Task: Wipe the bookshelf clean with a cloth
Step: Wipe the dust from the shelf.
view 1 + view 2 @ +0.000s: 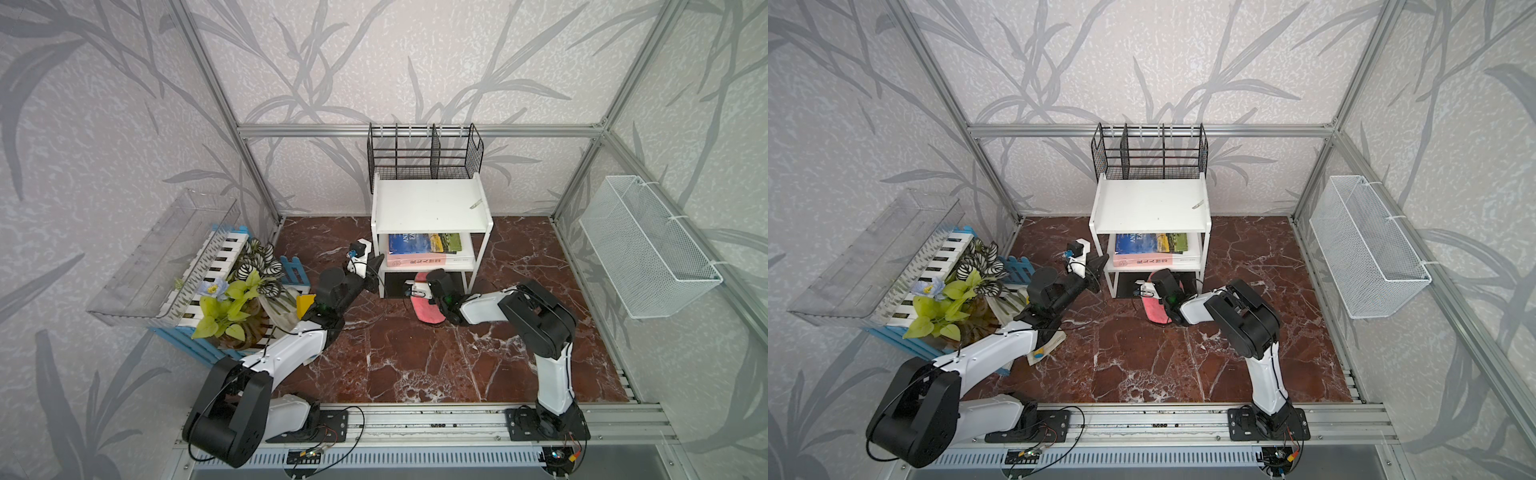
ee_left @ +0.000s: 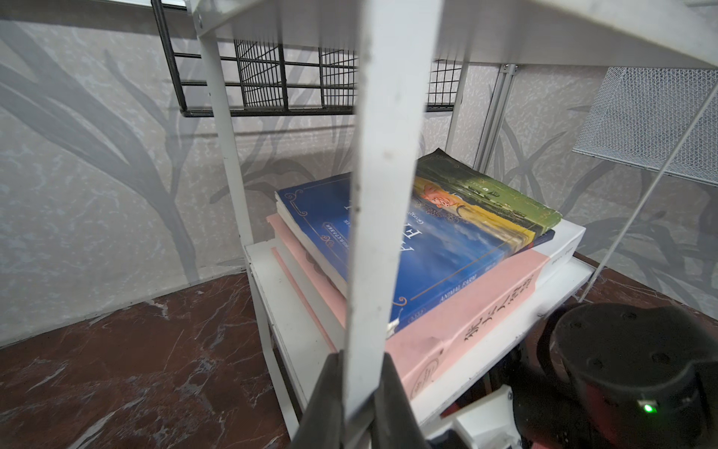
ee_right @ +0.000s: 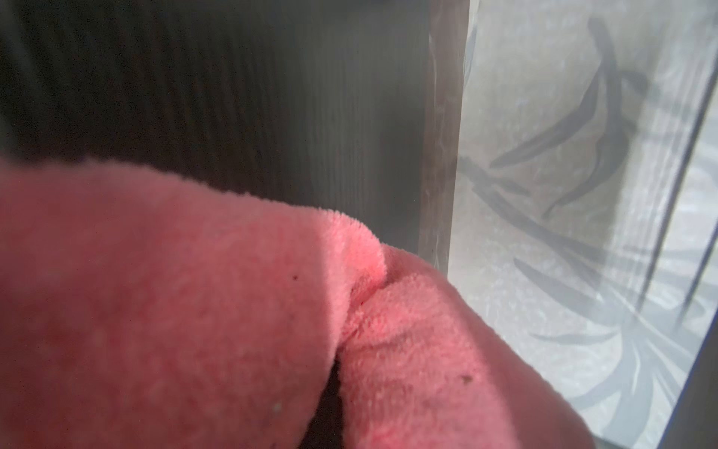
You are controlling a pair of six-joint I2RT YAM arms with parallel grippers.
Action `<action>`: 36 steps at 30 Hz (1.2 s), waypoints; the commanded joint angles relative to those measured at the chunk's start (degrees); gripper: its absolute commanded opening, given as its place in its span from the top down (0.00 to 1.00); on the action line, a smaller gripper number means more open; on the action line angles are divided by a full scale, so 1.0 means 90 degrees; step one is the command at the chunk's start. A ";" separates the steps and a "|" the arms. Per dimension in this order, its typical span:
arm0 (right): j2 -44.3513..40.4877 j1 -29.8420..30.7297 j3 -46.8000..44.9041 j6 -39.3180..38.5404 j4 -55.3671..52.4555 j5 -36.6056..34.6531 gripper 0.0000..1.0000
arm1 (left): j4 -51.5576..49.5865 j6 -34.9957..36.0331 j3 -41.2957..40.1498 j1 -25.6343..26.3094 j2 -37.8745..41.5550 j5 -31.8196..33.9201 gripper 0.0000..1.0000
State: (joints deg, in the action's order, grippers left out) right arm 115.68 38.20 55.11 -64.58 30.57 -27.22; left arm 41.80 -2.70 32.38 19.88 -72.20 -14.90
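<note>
Low in the front of the bookshelf (image 1: 430,208), the pink cloth (image 1: 429,311) reaches half inside, half on the floor (image 1: 415,365); the right gripper (image 1: 420,291) is clenched on it; the left gripper (image 1: 376,268) clamps a front leg (image 2: 388,155); good wiping probably needs flat pressure, slow sweeps into corners, steady bracing from the left.

**Marble floor and what it bears**

The red-brown marble floor (image 1: 415,365) carries the white bookshelf (image 1: 430,208) at the back centre and a blue-and-white picket crate (image 1: 220,253) at its left side. The pink cloth (image 1: 426,313) lies on the marble just before the shelf's dark base. On the middle board a blue book (image 1: 409,243) rests on a pink-spined book (image 1: 415,260). A small scrap (image 1: 476,203) lies on the top board.
</note>
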 commanded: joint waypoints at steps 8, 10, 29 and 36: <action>0.0260 0.0164 -0.0225 -0.0230 -0.0514 -0.0244 1.00 | 0.0087 -0.0673 0.0062 -0.0096 -0.0165 0.0717 1.00; 0.0421 0.0455 -0.0002 -0.0276 -0.0464 -0.0088 1.00 | 0.0106 -0.0676 0.0064 -0.0092 -0.0198 0.0678 1.00; 0.0749 0.0262 0.0273 -0.0622 -0.0239 -0.0397 1.00 | 0.0122 -0.0871 0.0084 -0.0084 -0.0306 0.0842 1.00; 0.1069 -0.0439 0.0150 -0.1648 0.0780 -0.0777 1.00 | 0.0142 -0.0898 0.0065 -0.0092 -0.0279 0.0884 1.00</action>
State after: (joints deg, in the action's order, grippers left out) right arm 121.34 36.86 56.77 -75.02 41.25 -32.60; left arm 42.92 -3.68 32.10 19.99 -72.64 -14.52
